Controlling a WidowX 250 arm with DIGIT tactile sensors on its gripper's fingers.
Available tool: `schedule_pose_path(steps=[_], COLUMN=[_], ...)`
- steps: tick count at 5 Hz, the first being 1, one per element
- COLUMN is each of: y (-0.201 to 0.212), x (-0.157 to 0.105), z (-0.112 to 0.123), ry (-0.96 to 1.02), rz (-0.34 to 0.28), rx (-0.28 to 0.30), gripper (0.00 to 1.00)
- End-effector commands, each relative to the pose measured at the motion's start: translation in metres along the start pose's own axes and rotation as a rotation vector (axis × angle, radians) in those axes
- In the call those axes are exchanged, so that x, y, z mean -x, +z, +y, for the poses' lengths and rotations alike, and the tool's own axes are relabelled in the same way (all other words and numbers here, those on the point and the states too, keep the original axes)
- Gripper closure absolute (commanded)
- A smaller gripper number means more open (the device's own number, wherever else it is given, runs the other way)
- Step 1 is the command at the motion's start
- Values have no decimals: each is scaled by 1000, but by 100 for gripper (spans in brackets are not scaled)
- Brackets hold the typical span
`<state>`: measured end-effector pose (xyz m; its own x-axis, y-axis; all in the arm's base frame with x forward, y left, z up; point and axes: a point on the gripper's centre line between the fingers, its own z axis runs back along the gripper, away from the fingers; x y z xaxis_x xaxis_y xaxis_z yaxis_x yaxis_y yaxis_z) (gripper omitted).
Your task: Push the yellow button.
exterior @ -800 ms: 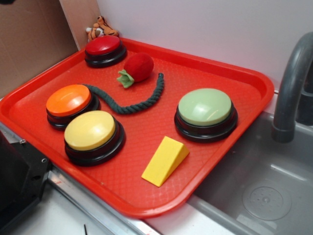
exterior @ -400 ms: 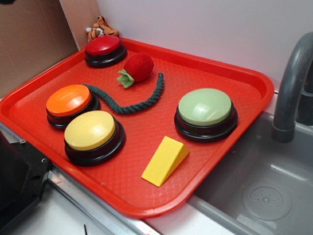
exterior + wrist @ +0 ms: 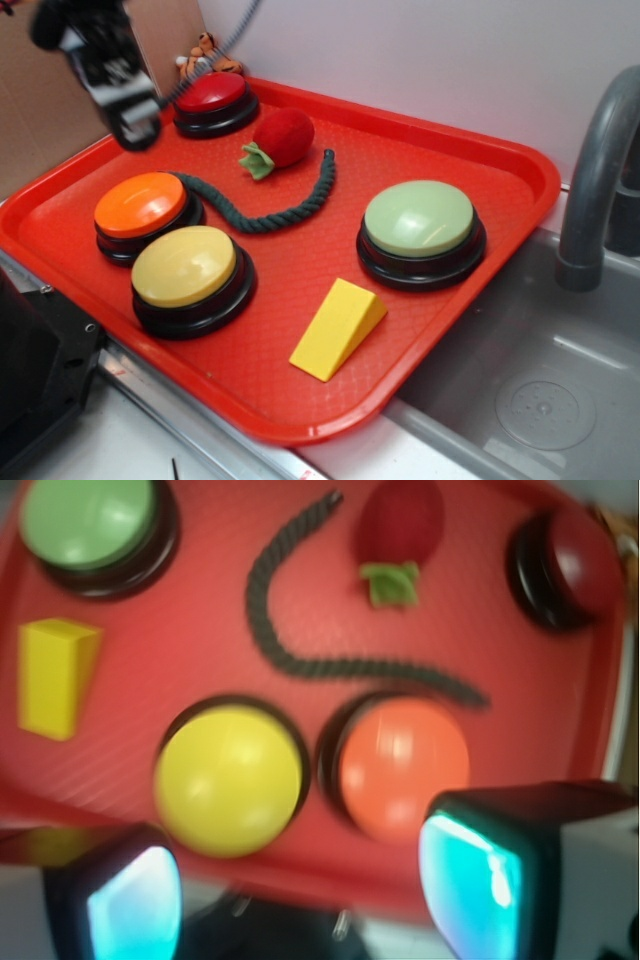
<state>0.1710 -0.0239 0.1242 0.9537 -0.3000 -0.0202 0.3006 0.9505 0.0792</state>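
Observation:
The yellow button (image 3: 185, 266) has a pale yellow domed top on a black base and sits at the front left of the red tray (image 3: 480, 150). In the wrist view it (image 3: 228, 780) lies just ahead of my fingers. My gripper (image 3: 135, 125) hangs blurred in the air at the upper left, above the tray's left part and well above the button. In the wrist view the gripper (image 3: 300, 890) is open and empty, with both fingertips (image 3: 470, 880) wide apart.
An orange button (image 3: 140, 205), a red button (image 3: 212, 95) and a green button (image 3: 418, 220) stand on the tray. A yellow wedge block (image 3: 338, 326), a dark green rope (image 3: 270, 208) and a red plush strawberry (image 3: 282, 138) lie there too. A grey sink (image 3: 540, 390) and faucet (image 3: 600, 170) are at right.
My gripper has come into the exterior view at the upper left, moving fast and blurred. Nothing on the tray has moved.

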Motion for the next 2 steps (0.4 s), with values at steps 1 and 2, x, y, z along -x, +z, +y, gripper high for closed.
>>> schedule_pose_path(steps=[1, 2], y=[-73, -70], x=[-21, -13], z=[-11, -16], ry=[-277, -288], rz=[-109, -145], rx=[-59, -22], gripper=[0, 0])
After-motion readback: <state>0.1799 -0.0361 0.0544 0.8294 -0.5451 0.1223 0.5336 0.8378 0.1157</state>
